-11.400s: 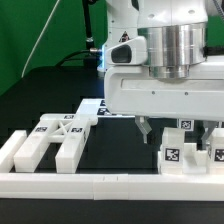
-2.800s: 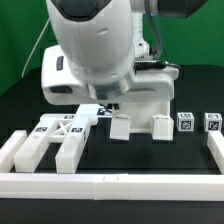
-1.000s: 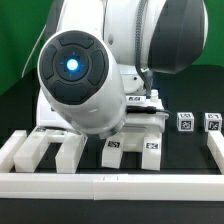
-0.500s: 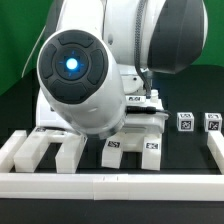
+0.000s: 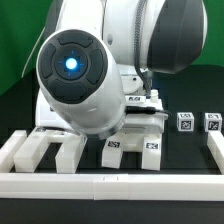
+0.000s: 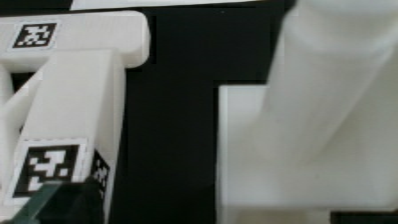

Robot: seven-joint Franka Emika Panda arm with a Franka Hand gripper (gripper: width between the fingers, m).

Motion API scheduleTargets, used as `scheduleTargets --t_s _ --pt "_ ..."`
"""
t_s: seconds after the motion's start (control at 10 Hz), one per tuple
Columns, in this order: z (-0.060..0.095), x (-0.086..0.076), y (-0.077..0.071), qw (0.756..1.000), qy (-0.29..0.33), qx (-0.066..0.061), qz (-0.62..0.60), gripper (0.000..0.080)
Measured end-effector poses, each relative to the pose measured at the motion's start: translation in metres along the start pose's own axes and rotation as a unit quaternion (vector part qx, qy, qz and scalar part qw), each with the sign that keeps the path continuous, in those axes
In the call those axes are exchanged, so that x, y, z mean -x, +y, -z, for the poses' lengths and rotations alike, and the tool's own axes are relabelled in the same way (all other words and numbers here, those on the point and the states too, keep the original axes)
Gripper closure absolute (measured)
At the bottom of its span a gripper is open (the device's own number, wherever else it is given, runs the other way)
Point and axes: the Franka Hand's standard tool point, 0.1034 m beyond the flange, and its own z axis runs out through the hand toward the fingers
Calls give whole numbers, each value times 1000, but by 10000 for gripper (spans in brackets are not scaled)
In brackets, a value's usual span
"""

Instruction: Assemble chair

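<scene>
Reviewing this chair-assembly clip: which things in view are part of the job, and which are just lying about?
Job: two-pronged chair piece, middle tagged chair piece, two small tagged blocks.
Lying about: border bars, black table, green backdrop.

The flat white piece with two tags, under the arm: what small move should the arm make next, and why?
Probably rise straight up a little. The arm hangs low over the flat piece, which rests on the table, and the wrist view shows white parts very close. Rising would clear them safely.
</scene>
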Motion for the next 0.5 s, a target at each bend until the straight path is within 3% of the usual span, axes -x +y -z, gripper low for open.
scheduleTargets --t_s 0.3,0.5 --pt "0 -1 0 1000 2 0 0 150" --pt "11 -7 3 1000 30 1 3 150"
